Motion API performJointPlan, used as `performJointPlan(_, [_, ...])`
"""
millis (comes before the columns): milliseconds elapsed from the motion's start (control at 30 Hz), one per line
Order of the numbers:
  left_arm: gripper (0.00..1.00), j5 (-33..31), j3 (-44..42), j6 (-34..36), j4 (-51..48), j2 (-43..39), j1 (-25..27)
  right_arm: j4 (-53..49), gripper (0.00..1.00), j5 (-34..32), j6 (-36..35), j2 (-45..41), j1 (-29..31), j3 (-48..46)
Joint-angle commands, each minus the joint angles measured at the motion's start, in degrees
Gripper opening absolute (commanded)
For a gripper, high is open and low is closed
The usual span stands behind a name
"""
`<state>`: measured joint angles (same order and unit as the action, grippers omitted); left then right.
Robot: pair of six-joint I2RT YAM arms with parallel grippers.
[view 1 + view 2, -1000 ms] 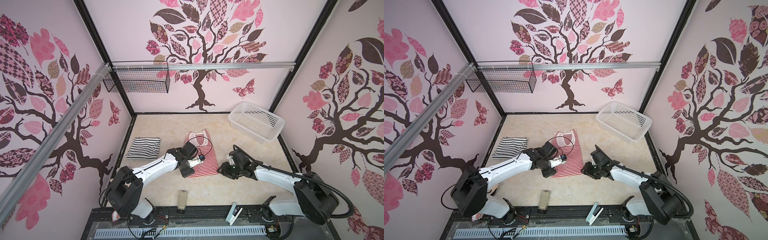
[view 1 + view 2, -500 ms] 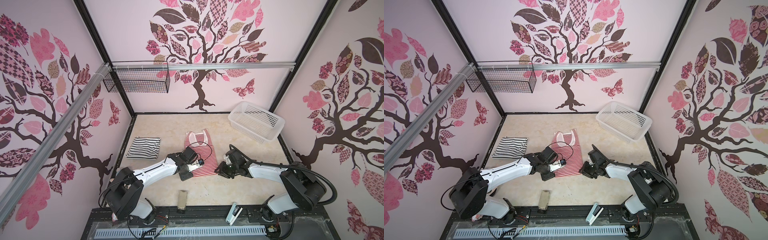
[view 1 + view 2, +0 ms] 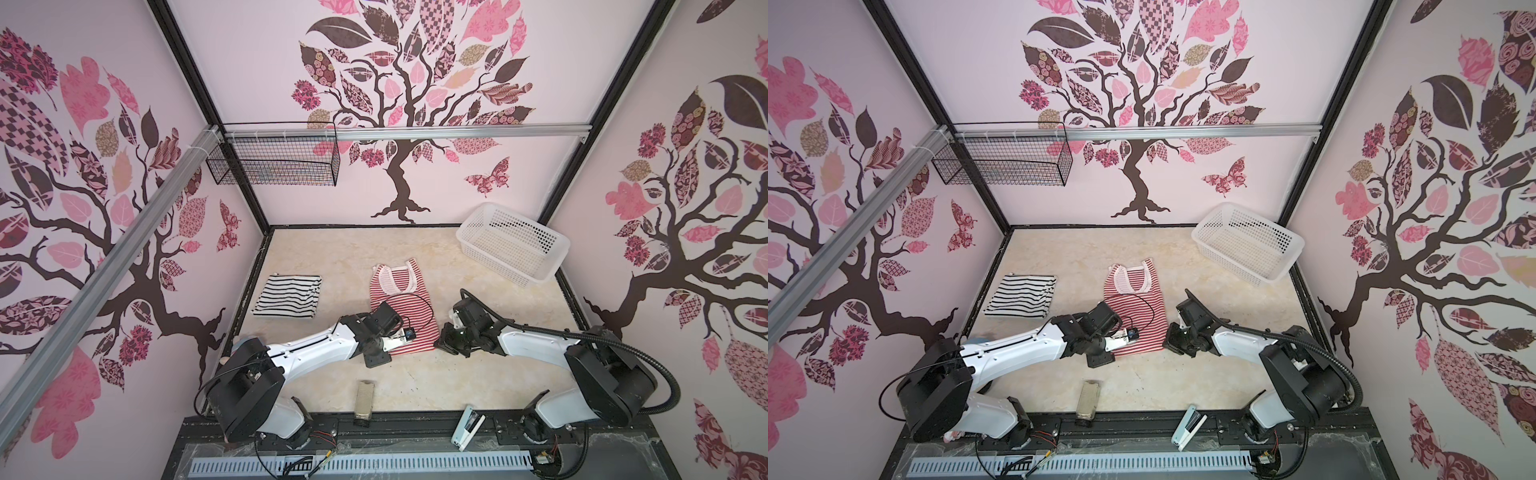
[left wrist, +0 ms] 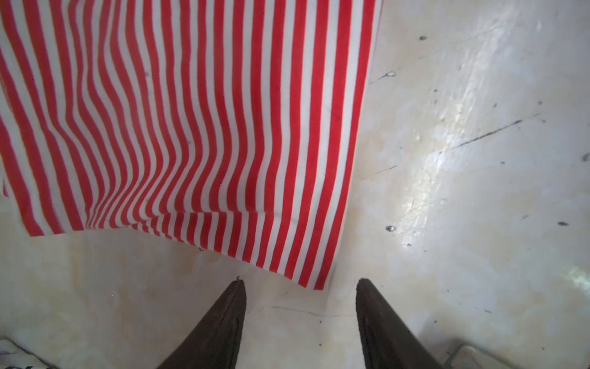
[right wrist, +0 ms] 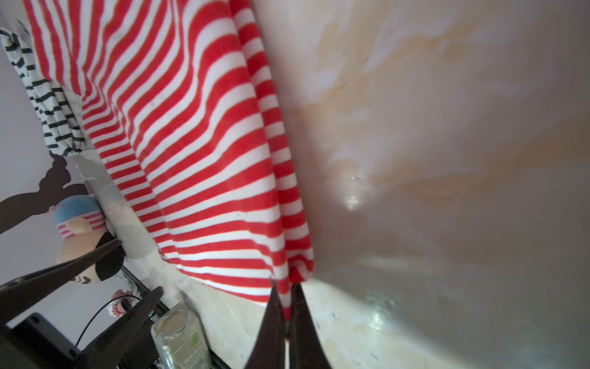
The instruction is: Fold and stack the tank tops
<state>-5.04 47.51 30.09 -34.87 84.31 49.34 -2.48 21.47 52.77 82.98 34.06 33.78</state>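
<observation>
Right fingers (image 5: pixel 271 316), apart a second ago, now pinch the red-and-white tank top (image 3: pixel 397 293); my left fingers (image 4: pixel 220 322) gape just beside it, basket (image 3: pixel 498 266) beyond.

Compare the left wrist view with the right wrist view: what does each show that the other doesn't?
Left wrist only: the red-and-white tank top's hem corner lying loose before the open left gripper. Right wrist only: the right gripper shut on another hem corner, plus the black-and-white tank top. Both: the red-and-white top's striped body on the table.
</observation>
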Motion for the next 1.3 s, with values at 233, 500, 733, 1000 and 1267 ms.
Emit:
performJointPlan(233, [0.58,-4.83,-0.48,1.15,3.58,5.44,1.90,-4.55,0.00,-1.52,-1.10,-3.85,0.31,2.91])
performJointPlan(500, [0.33,-3.25,-1.16,1.93,3.60,6.30,1.90,-5.23,0.00,-1.63,-1.01,-5.04,0.30,4.05])
performJointPlan(733, [0.00,0.29,0.23,1.57,1.67,5.74,1.91,-6.93,0.00,-2.70,-1.44,-6.20,0.19,4.63])
performJointPlan(1000, [0.00,15.77,8.47,-0.08,-8.27,4.45,2.61,-14.27,0.00,-4.49,-3.31,-15.22,-2.17,2.71])
performJointPlan(1267, [0.00,29.91,20.70,-1.16,-16.98,8.57,8.76,-29.70,0.00,-7.76,-6.76,-31.06,-5.82,4.38])
